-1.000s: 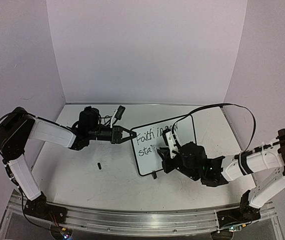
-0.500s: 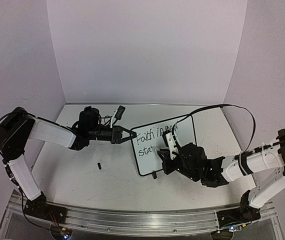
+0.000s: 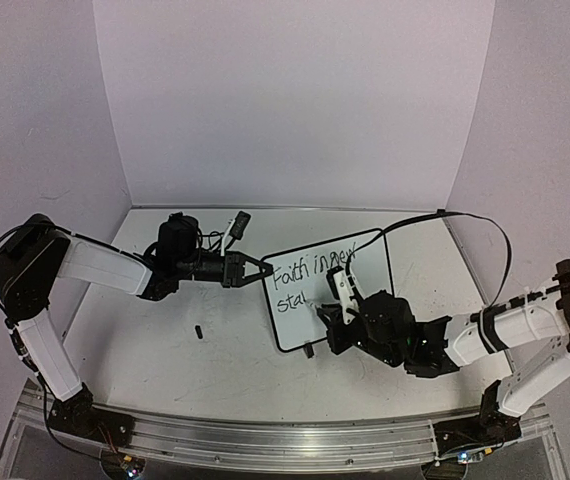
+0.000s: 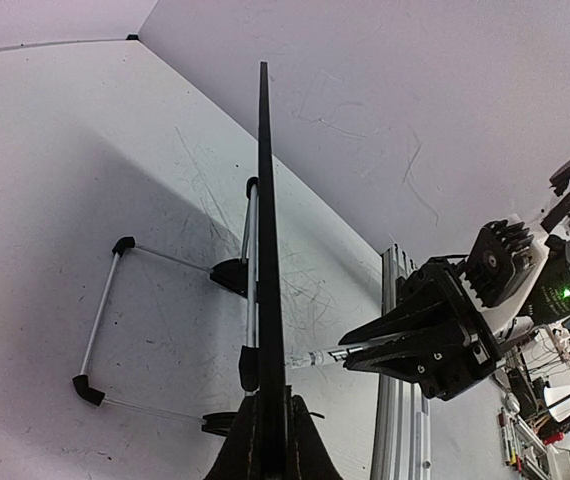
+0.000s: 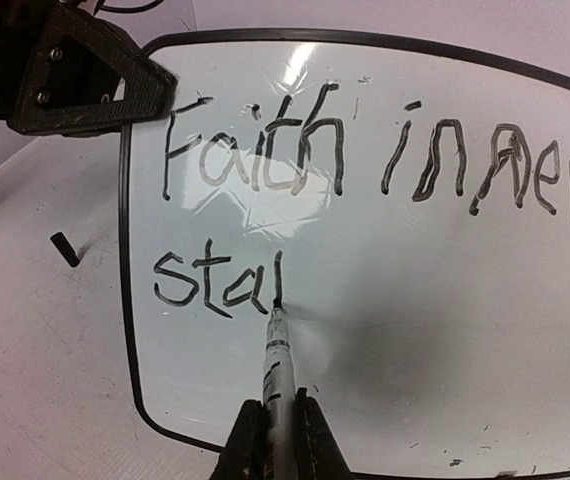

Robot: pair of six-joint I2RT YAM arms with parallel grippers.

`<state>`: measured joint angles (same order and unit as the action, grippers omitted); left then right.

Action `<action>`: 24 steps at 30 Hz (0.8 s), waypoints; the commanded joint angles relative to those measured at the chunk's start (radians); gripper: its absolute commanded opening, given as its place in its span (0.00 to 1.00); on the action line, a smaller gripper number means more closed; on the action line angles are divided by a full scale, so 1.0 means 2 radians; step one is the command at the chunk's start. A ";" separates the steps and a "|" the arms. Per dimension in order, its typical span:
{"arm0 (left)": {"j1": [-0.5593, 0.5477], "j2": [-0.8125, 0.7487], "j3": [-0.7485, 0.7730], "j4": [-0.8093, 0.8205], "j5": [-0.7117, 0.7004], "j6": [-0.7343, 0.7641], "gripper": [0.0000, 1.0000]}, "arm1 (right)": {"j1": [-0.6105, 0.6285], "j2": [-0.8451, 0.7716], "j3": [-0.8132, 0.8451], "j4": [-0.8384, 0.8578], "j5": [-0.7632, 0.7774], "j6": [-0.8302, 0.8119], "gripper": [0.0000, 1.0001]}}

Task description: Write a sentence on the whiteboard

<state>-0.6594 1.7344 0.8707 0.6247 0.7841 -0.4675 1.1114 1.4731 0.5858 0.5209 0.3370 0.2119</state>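
Plain three-sided booth closed around a scuffed pale desk [image 3: 215, 365].
The back wall [image 3: 295, 100], left wall [image 3: 30, 120] and right wall [image 3: 550, 120] are bare, matte, faintly lilac panels meeting in sharp corners. The light is soft and even, casting weak shadows. Grey scratches mark the desk top, and a metal rail [image 3: 285, 437] runs along its near edge.

My bench [image 3: 215, 370] is pale grey, scuffed all over with fine dark scratches. A small black piece [image 3: 198, 331], short and cap-like, lies flat on the bench's left half. A thin pale marker [image 5: 277, 350] with a black tip hangs over the bench's middle. A ribbed metal rail [image 3: 265, 437] runs along the bench's near edge. Plain lilac-white walls [image 3: 295, 100] stand at its far and side edges. Beyond its near edge sits blurred clutter [image 4: 555, 400] that I cannot make out.
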 commanded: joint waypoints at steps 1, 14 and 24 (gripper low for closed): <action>-0.019 -0.007 0.016 -0.011 0.049 0.000 0.00 | 0.002 -0.008 -0.006 -0.014 -0.004 0.006 0.00; -0.019 -0.005 0.015 -0.012 0.050 0.000 0.00 | 0.004 -0.008 -0.003 -0.014 0.003 0.006 0.00; -0.019 -0.006 0.016 -0.012 0.050 0.000 0.00 | 0.004 -0.001 0.021 0.001 0.027 -0.014 0.00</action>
<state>-0.6594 1.7344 0.8707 0.6247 0.7841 -0.4671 1.1183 1.4731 0.5846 0.5076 0.3309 0.2077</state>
